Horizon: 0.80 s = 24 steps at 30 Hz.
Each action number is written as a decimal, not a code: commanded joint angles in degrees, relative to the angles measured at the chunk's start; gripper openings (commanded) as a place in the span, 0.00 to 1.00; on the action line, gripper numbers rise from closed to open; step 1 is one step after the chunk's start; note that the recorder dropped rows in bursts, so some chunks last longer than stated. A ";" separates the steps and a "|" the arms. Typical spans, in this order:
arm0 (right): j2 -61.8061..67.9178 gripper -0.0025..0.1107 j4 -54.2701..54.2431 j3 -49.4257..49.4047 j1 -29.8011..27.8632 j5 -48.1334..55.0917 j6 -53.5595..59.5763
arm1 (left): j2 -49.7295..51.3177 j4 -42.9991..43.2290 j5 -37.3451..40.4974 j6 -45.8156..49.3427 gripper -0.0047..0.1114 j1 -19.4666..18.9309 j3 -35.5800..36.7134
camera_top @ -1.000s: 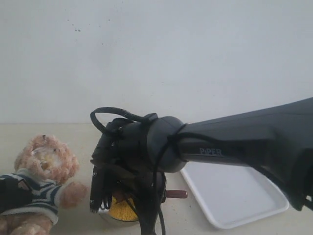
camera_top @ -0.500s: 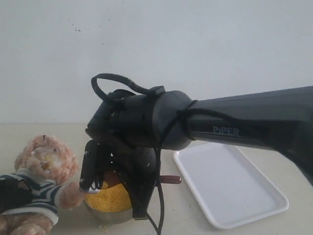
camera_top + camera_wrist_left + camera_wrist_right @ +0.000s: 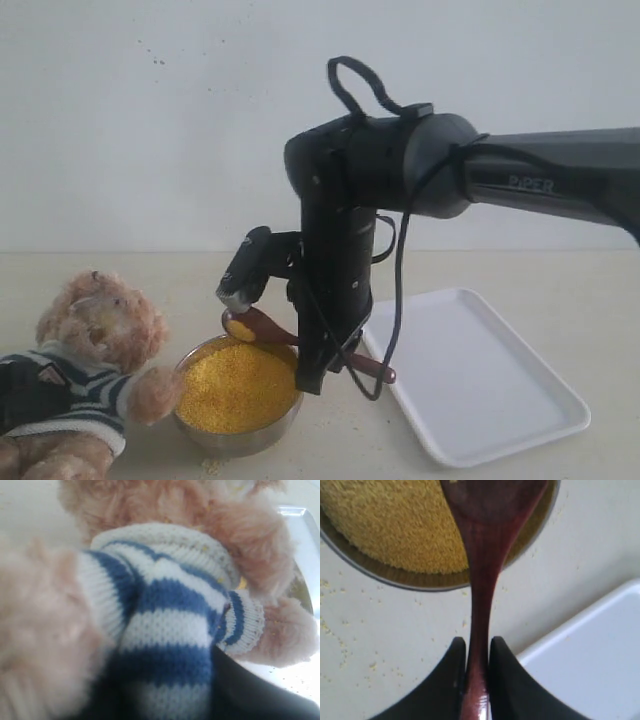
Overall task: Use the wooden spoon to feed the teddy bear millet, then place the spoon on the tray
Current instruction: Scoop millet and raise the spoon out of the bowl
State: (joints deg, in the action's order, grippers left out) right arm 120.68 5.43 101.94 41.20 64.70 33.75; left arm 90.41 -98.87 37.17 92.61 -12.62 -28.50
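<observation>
The teddy bear (image 3: 95, 340) sits at the left in its striped shirt (image 3: 165, 625). My left gripper (image 3: 165, 692) shows only as dark fingers on either side of that shirt, shut on the bear. The steel bowl (image 3: 236, 436) of yellow millet (image 3: 238, 385) stands beside the bear's paw. My right gripper (image 3: 477, 647) is shut on the handle of the wooden spoon (image 3: 480, 580). The spoon (image 3: 262, 327) hangs just above the bowl's far rim with some millet in it, its oval end toward the bear. The white tray (image 3: 480, 380) lies to the right.
Loose yellow grains (image 3: 335, 630) are scattered on the beige table around the bowl. The right arm (image 3: 540, 185) stretches in from the right above the tray. A plain white wall stands behind.
The right arm has risen, lifting the spoon out of the millet. The bowl, hidden behind the wrist before, now shows in full.
</observation>
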 commanded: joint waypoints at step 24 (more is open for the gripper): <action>-1.61 0.02 -19.65 0.45 -5.20 5.26 3.70 | -10.15 30.55 11.28 -32.99 0.07 -0.07 -0.08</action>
State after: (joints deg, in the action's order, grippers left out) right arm 120.47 -13.83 102.07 36.50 69.80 38.41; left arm 82.65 -70.56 44.73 61.96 -12.62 -28.50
